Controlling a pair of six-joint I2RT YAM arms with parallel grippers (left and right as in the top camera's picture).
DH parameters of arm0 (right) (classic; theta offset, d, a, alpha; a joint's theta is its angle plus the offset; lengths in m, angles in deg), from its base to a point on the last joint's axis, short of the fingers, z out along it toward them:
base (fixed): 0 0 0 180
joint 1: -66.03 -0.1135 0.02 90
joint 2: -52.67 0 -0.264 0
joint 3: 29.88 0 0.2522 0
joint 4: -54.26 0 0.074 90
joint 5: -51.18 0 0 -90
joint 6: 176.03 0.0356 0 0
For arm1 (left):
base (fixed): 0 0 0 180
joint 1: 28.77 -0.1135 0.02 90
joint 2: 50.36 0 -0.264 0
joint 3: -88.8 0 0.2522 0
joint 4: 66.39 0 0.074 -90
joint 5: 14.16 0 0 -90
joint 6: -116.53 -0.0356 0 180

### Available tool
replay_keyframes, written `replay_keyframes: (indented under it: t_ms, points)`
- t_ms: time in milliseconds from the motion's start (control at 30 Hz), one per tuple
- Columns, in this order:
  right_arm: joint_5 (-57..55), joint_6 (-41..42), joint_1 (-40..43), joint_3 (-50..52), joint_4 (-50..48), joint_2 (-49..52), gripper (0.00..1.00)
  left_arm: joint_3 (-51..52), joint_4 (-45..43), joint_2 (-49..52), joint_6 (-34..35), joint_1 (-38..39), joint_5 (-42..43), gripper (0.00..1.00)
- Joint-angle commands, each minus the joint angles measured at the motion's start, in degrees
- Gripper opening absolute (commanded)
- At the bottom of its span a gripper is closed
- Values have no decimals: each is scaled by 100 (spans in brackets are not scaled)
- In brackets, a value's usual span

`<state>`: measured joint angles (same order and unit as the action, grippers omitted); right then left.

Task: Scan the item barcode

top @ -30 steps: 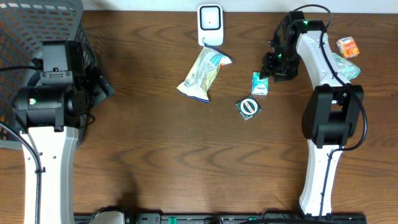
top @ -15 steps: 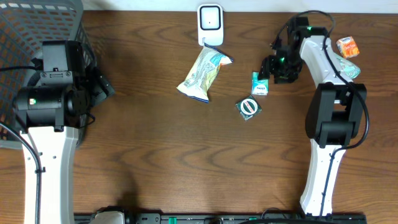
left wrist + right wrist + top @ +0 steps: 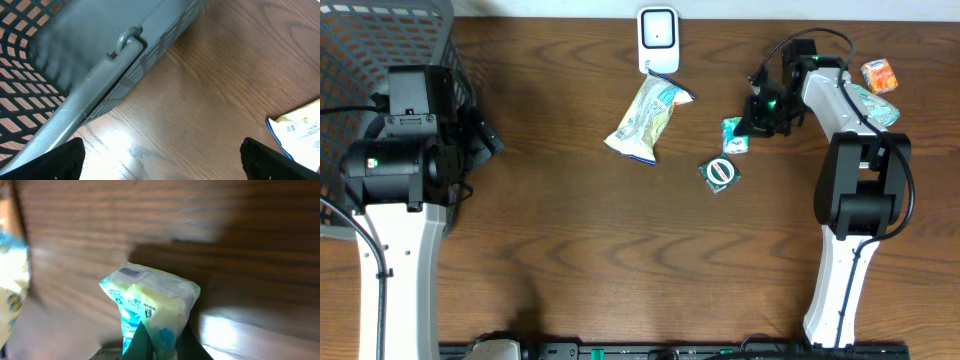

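Note:
A small teal-and-white packet (image 3: 732, 135) is pinched at its lower end by my right gripper (image 3: 753, 126), right of the table's centre. In the right wrist view the packet (image 3: 150, 297) sticks up from between the shut fingers of the gripper (image 3: 165, 341), with a small printed label near its top. The white barcode scanner (image 3: 658, 38) stands at the back middle edge, well to the left of the packet. My left gripper (image 3: 161, 157) hangs open over bare wood beside the grey basket (image 3: 100, 75), holding nothing.
A larger white-and-green snack bag (image 3: 648, 118) lies just in front of the scanner. A square green item (image 3: 720, 173) lies below the packet. An orange pack (image 3: 879, 75) and a pale bag (image 3: 876, 108) sit at the far right. The basket (image 3: 360, 60) fills the back left corner.
My right gripper has closed on the teal-and-white packet and shifted it slightly left. The left arm has not moved.

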<state>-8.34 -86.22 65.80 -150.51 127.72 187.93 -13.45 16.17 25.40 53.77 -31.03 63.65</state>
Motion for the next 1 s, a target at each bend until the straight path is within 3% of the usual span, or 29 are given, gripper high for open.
replay_keyframes:
  t_ms: [0,433,733,967]
  points:
    - [1991,-1139,-15,105,94,-184,1,20,17,22,92,-46,-72,98]
    - [5904,-2234,-48,107,640,-442,1,17,17,22,92,-46,-72,98]
    - [5904,-2170,-293,98,505,-444,1,17,17,22,92,-46,-72,98]
    - [5904,-1132,-518,-210,-114,-446,1,17,17,22,92,-46,-72,98]
